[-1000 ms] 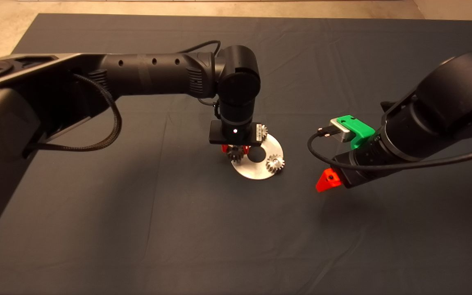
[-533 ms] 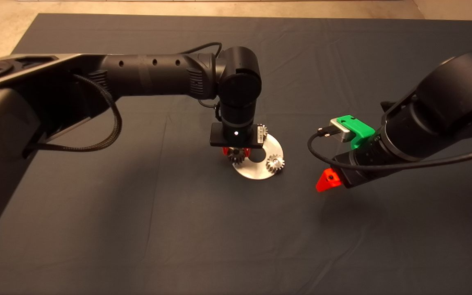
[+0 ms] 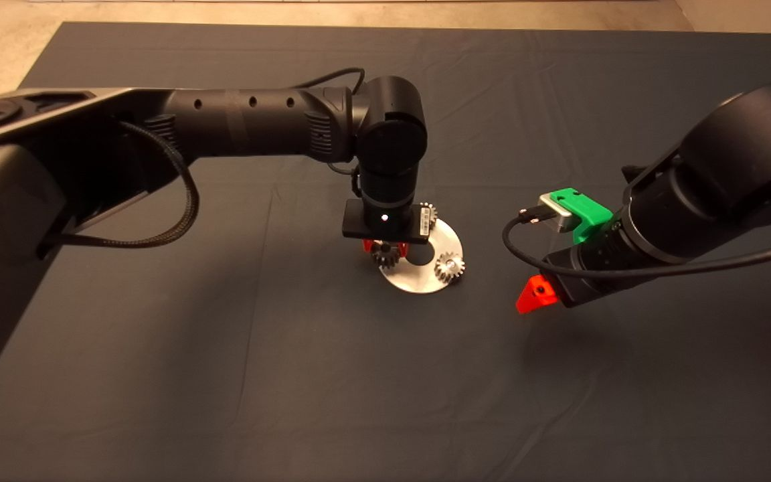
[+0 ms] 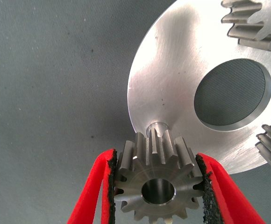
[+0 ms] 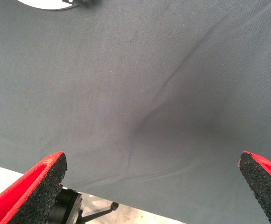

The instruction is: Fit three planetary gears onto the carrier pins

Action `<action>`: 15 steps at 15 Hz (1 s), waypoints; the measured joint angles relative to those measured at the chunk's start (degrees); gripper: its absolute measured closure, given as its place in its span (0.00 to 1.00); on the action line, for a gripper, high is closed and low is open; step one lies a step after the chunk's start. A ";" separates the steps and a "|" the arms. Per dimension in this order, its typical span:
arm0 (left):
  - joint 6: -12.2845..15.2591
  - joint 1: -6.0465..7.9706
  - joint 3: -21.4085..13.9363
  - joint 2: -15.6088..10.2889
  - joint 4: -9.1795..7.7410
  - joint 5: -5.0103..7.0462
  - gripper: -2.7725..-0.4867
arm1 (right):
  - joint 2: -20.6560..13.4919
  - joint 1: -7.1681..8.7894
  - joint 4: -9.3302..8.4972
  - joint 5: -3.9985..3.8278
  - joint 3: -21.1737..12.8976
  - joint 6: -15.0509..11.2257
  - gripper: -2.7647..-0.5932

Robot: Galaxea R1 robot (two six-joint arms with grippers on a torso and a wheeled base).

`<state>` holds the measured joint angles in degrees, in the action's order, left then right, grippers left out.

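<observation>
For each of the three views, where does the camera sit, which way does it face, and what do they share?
Head view: above, looking down at the mat; both arms show, left pincer over the disc.
Left wrist view: on the left arm, facing the disc; red fingers clamp a gear near a bare pin.
Right wrist view: on the right arm, facing bare mat; the right pincer is open.
Shared: head and left wrist views both show the disc and the held gear.

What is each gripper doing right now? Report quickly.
Left gripper: shut on a small silver-grey toothed metal gear, above the flat round silver disc.
Right gripper: open, holding nothing, over the dark mat.
</observation>
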<state>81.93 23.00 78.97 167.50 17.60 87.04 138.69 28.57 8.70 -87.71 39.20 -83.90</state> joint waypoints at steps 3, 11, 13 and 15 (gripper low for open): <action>-1.51 0.00 0.00 -0.02 0.87 0.00 0.83 | 0.01 0.00 0.02 0.00 0.02 0.00 0.01; -3.51 0.00 0.00 0.00 2.40 0.00 0.83 | 0.01 0.00 0.01 0.00 0.02 -0.01 0.01; -3.97 0.00 0.00 0.00 2.46 0.00 0.83 | 0.01 0.00 0.02 0.00 0.02 0.00 0.01; -4.46 0.00 0.00 0.00 2.76 0.00 0.83 | 0.01 0.00 0.00 0.00 0.02 0.00 0.01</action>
<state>77.47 23.00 78.97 167.50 20.36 87.04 138.70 28.57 8.70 -87.71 39.22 -83.90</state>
